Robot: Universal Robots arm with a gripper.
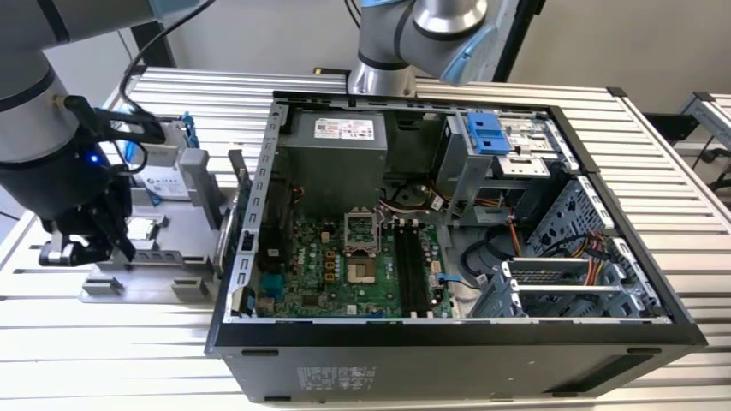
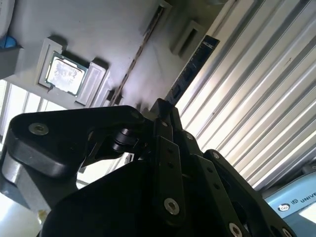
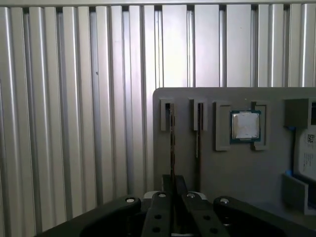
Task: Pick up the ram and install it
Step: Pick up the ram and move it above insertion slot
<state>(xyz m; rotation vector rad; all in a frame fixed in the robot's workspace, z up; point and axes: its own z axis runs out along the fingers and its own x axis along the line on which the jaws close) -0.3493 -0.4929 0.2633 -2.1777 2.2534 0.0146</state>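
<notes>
The gripper (image 3: 173,182) is clamped on the ram (image 3: 172,145), probably light, stiff and fragile, so best pinched across its 2 flat faces.

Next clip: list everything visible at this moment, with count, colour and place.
ram: one, dark, on edge above a tray slot, gripped
second ram: apparently one, dark, on edge in the next slot
processor: one, silver, in the tray recess beside the rams
hard drive: one, silver with blue frame, upright in the tray
tray: one, grey, on the table at the exterior view's left
case: one, black, open, mid-table
motherboard: one, green, inside the case
table: one, silver, slatted, under everything
arm: one, silver and blue, base beyond the case
gripper: one, black, over the tray, shut on the ram
</notes>
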